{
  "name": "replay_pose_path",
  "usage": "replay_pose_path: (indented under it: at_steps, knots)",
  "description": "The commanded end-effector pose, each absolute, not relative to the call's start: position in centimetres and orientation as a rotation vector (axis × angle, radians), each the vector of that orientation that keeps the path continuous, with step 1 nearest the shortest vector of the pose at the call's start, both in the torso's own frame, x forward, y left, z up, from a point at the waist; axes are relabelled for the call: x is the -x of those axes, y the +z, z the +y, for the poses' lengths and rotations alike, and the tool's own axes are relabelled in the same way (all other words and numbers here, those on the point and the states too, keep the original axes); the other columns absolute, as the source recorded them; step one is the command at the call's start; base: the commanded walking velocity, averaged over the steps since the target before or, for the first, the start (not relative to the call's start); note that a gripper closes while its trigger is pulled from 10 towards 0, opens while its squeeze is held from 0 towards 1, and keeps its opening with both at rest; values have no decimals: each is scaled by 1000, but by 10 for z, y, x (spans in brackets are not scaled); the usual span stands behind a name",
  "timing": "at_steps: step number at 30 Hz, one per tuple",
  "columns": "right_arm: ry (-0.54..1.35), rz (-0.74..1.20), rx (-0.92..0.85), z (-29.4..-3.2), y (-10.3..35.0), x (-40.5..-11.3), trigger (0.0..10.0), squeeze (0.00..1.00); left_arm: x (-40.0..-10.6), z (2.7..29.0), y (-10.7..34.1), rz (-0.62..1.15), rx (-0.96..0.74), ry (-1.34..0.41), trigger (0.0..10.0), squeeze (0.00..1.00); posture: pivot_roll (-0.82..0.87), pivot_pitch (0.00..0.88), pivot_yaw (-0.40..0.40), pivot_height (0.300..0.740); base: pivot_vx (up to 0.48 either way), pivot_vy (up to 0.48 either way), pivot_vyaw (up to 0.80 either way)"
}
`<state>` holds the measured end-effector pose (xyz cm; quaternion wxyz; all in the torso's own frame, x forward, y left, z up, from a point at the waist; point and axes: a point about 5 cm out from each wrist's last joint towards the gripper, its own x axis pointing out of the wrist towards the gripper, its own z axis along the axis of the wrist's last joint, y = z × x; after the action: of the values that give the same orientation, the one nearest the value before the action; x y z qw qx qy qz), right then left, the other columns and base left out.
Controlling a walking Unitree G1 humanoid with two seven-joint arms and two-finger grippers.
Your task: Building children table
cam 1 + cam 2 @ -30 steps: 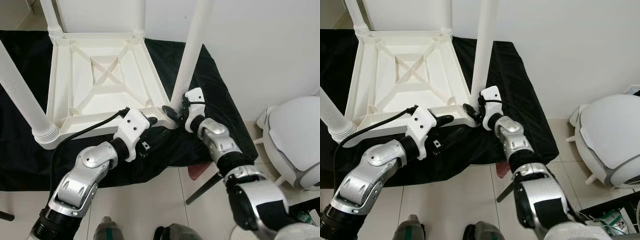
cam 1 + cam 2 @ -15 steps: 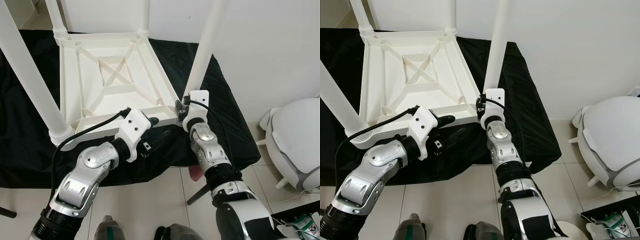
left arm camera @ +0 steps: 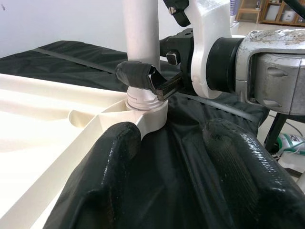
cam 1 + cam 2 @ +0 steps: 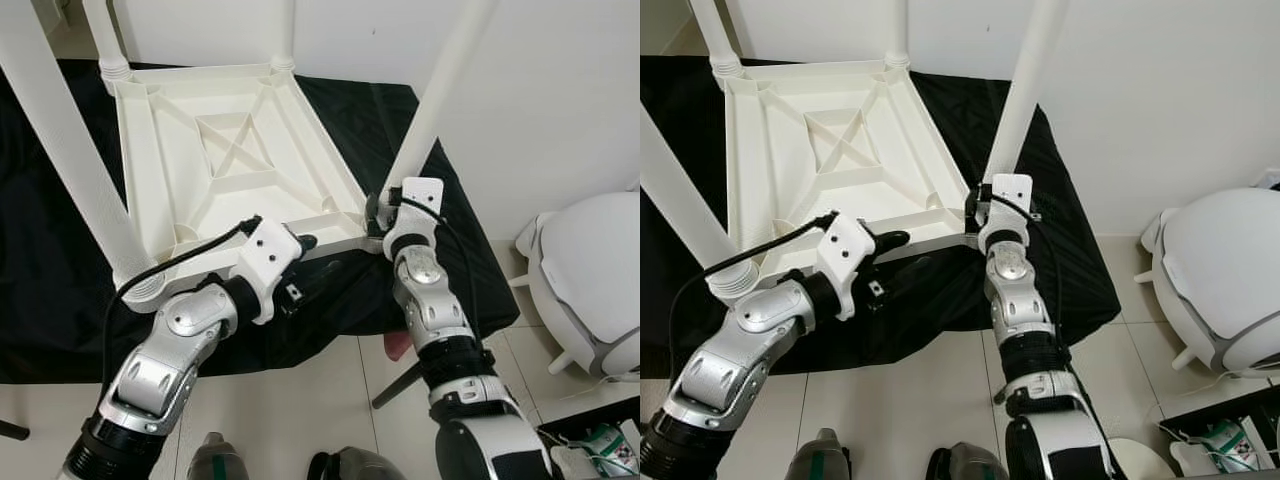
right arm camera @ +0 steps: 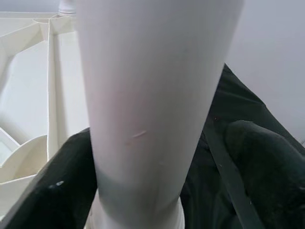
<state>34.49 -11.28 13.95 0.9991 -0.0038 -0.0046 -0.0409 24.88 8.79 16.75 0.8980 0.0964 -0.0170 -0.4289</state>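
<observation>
White plastic children's table (image 4: pixel 230 150) lies upside down on a black cloth (image 4: pixel 40 270), its ribbed underside with a crossed brace facing up. Four round legs stand up from its corners, and all of them run out of the top of the head views, so their ends are cut off. The near-right leg (image 4: pixel 435 100) leans to the right; its threaded base sits in the corner socket (image 3: pixel 143 107), half hidden behind the right gripper (image 3: pixel 147 78). That gripper's black fingers are open around the base of this leg. In the right wrist view the leg is so close that it blurs and hides most of what lies beyond. The left gripper (image 3: pixel 181 171) hovers just near of the same corner, fingers spread wide and holding nothing, one finger (image 3: pixel 112 162) over the table's rim. A rounded white appliance (image 4: pixel 590 280) on the far right is cut off by the frame edge.
</observation>
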Motion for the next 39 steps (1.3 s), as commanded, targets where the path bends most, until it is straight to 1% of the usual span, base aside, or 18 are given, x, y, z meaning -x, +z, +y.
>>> replay_pose_path:
  at_steps: [1,4,9,10,14,19,21,24,26,28,30,33,39]
  knots:
    - [-114,6,9,-120,137,-342,10000,1000,-247,86,167,-31,-205,-893,10000,0,55,17,-108,740,0,0,0]
    - [-115,2,9,-121,137,-341,10000,1000,-247,86,166,-30,-204,-894,10000,0,55,17,-108,740,0,0,0]
    - [-59,7,-16,-122,135,-335,10000,1000,-246,85,165,-23,-205,-899,10000,0,48,25,-105,740,0,0,0]
    - [-44,4,-24,-122,135,-332,10000,0,-245,85,165,-21,-206,-900,10000,0,47,27,-105,740,0,0,0]
    - [42,-19,-93,-122,134,-320,10000,0,-245,84,164,-16,-210,-904,10000,0,44,31,-103,740,0,0,0]
    - [91,-22,-115,-123,133,-313,10000,0,-245,84,163,-15,-213,-905,10000,0,41,33,-101,740,0,0,0]
    - [127,-44,-115,-130,132,-303,10000,0,-246,84,162,-13,-224,-898,10000,0,33,37,-95,740,0,0,0]
    - [133,-49,-116,-135,131,-299,10000,0,-247,84,162,-12,-230,-893,10000,0,31,38,-92,740,0,0,0]
    - [132,-52,-117,-144,130,-292,10000,0,-252,86,158,6,-262,-850,10000,0,26,43,-88,740,0,0,0]
    - [153,-67,-126,-145,133,-288,10000,0,-254,87,155,27,-269,-829,10000,0,24,45,-86,740,0,0,0]
    - [174,-79,-136,-145,135,-285,10000,0,-256,87,153,41,-273,-816,10000,0,24,45,-86,740,0,0,0]
    - [263,-97,-158,-142,138,-274,10000,0,-261,86,148,66,-311,-770,10000,0,20,48,-82,740,0,0,0]
    - [325,-85,-144,-143,137,-265,10000,0,-267,87,144,94,-347,-702,10000,0,16,52,-78,740,0,0,0]
